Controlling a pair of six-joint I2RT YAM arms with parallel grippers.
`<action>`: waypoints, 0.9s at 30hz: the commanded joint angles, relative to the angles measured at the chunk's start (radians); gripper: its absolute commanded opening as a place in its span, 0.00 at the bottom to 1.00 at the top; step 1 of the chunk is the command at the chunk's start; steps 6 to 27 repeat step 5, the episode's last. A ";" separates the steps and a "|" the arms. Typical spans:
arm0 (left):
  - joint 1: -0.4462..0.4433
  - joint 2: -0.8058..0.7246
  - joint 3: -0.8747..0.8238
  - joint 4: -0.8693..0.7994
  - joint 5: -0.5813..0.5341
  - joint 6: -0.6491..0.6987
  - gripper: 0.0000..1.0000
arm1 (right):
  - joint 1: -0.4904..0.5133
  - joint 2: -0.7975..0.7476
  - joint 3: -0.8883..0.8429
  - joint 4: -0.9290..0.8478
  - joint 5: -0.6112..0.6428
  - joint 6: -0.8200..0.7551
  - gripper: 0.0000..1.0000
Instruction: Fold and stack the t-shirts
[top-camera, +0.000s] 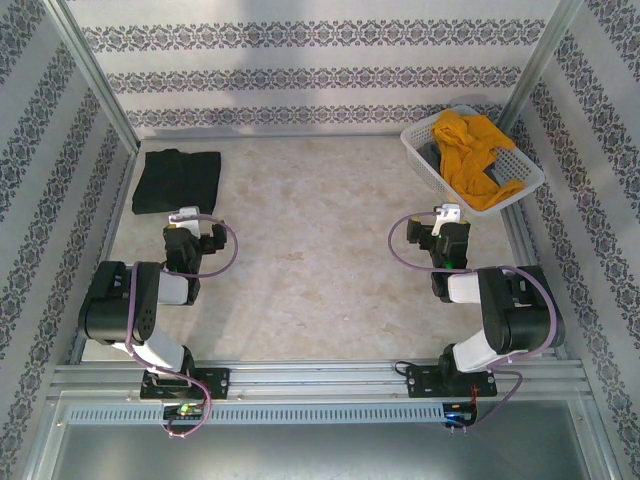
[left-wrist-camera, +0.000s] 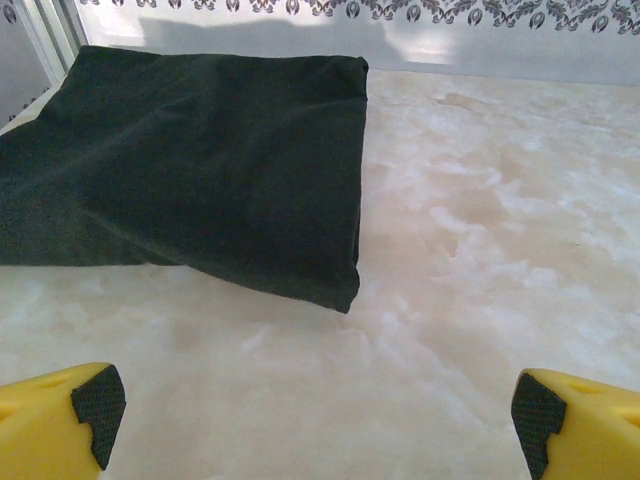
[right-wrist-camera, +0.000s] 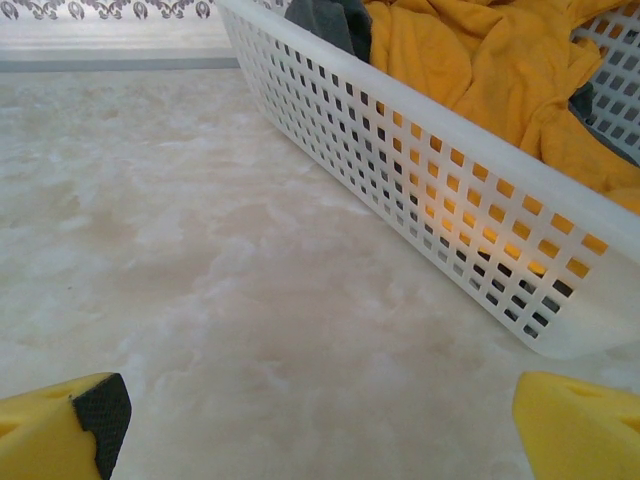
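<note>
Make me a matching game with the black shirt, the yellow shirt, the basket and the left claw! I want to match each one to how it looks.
Things:
1. black t-shirt
2. yellow t-shirt
3. basket
4. left claw

Looks:
A. white with little holes
B. wide open
C. folded on the table
D. crumpled in a heap

Pairs: 1-C, 2-D, 3-A, 4-B

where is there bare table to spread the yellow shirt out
The broad middle of the table is bare, from the black t-shirt at far left to the basket holding the yellow t-shirt at far right. Those two far corners are crowded.
</note>
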 joint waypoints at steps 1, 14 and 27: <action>-0.006 -0.005 -0.001 0.006 0.000 0.014 1.00 | -0.001 -0.002 0.017 0.031 -0.026 -0.009 0.98; -0.020 -0.007 0.015 -0.026 -0.035 0.019 1.00 | -0.003 -0.008 0.011 0.035 -0.026 -0.011 0.98; -0.020 -0.007 0.015 -0.026 -0.035 0.019 1.00 | -0.003 -0.008 0.011 0.035 -0.026 -0.011 0.98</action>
